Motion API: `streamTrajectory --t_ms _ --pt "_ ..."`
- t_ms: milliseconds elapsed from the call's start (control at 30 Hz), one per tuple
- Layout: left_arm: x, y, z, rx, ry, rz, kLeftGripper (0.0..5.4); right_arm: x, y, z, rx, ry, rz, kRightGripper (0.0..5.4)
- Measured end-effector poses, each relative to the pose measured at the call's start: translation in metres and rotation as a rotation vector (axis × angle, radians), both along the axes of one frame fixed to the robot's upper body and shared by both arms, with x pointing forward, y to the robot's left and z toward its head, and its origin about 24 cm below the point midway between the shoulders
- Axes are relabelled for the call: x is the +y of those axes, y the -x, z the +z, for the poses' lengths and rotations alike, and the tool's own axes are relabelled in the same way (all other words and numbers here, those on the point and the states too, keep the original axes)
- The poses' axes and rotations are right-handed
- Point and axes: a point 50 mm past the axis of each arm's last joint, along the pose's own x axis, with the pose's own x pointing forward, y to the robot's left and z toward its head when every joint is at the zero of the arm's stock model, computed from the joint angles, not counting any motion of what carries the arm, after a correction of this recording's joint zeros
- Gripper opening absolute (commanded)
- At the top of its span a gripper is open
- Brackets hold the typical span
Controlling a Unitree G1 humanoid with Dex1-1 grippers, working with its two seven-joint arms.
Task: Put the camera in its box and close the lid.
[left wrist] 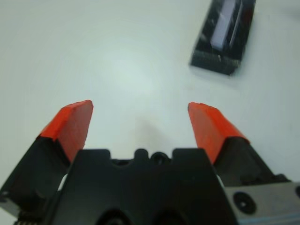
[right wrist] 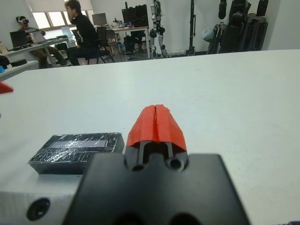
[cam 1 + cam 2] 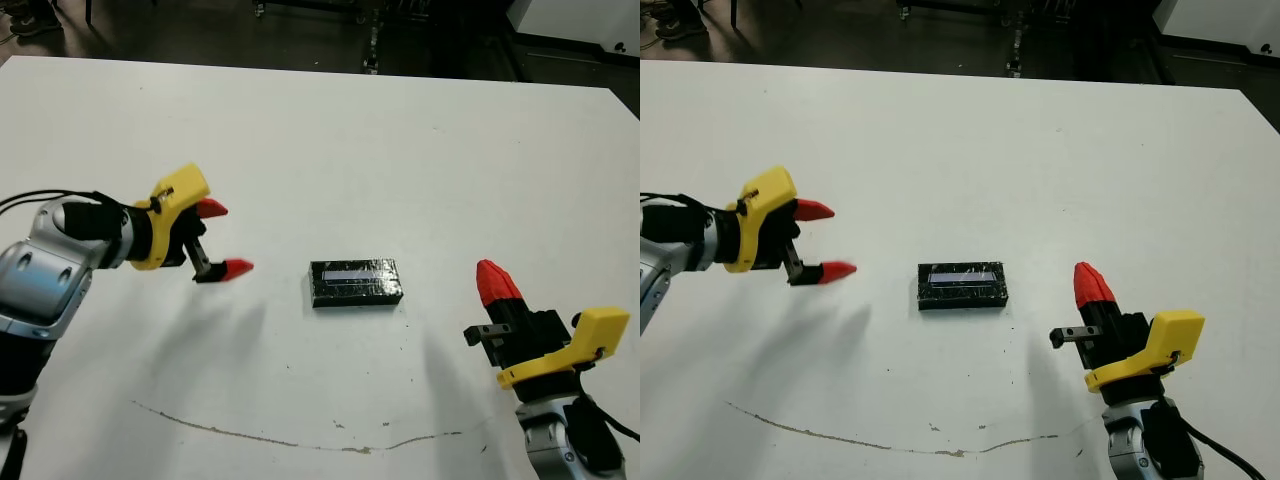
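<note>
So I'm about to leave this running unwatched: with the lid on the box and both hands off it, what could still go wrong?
The left hand hangs open beside the closed box; a sideways sweep could shove it across the table. The lid may only rest loosely; whether it is fully seated cannot be seen. The shut right hand could also clip it.

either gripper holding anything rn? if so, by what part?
Nothing held. Left gripper is open and empty; right gripper is shut on nothing. The closed box lies on the table between them, untouched.
</note>
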Motion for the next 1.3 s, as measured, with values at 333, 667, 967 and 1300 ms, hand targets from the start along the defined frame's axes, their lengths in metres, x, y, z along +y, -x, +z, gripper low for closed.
streamTrajectory --t_ms 333,667,967,1300 --pt "-0.054 0.008 0.003 -0.081 0.371 0.014 3.06 0.001 0.0 0.0 0.002 0.001 0.001 0.0" --pt "-0.094 0.023 -0.016 -0.005 0.433 -0.018 1.55 0.0 0.001 -0.001 0.004 0.001 -0.002 0.0" --pt "-0.109 0.028 -0.043 0.122 0.395 -0.031 0.26 0.0 0.001 0.0 -0.002 0.009 -0.005 0.0" --pt "-0.118 0.031 -0.078 0.269 0.278 -0.007 0.02 0.0 0.001 0.0 -0.013 0.009 -0.003 0.0"
